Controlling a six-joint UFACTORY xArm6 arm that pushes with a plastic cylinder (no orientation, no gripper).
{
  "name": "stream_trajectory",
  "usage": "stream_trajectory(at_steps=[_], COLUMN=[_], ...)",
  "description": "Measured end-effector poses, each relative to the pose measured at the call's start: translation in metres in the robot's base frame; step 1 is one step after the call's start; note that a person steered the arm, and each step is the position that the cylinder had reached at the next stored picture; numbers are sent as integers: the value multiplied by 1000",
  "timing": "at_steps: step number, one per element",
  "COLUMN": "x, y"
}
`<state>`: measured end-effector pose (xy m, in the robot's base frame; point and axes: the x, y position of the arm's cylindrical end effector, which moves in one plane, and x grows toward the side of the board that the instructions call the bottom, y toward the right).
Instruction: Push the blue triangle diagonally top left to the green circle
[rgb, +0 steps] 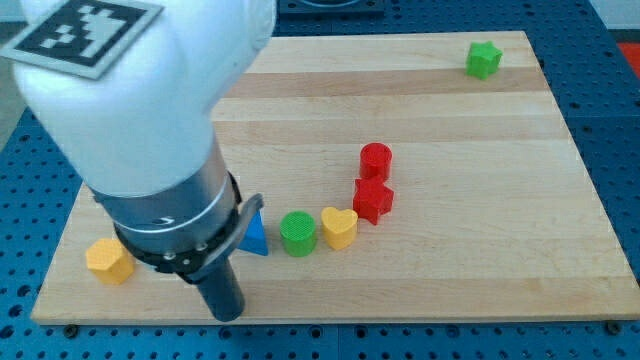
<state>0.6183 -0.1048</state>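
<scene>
- My tip (228, 312) low on board (450, 270), below-left of blue triangle (254, 238); contact unclear, arm blocks view.
- Plain rod, no fingers to clench.
- Blue triangle just left of green circle (298, 232).

Seven blocks sit on the worktop (420, 270). Two are red: a cylinder (376, 159) and a star-like one (373, 200). Two are green: a circle (298, 233) and a star-like one (483, 60). Two are yellow: a heart (339, 227) and a hexagon-like one (109, 260). One is blue, a triangle (254, 236).
</scene>
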Motion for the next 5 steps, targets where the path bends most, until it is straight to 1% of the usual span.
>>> stream_trajectory(at_steps=[1, 3, 4, 5], x=[-35, -85, -127, -141], y=[18, 36, 36, 28])
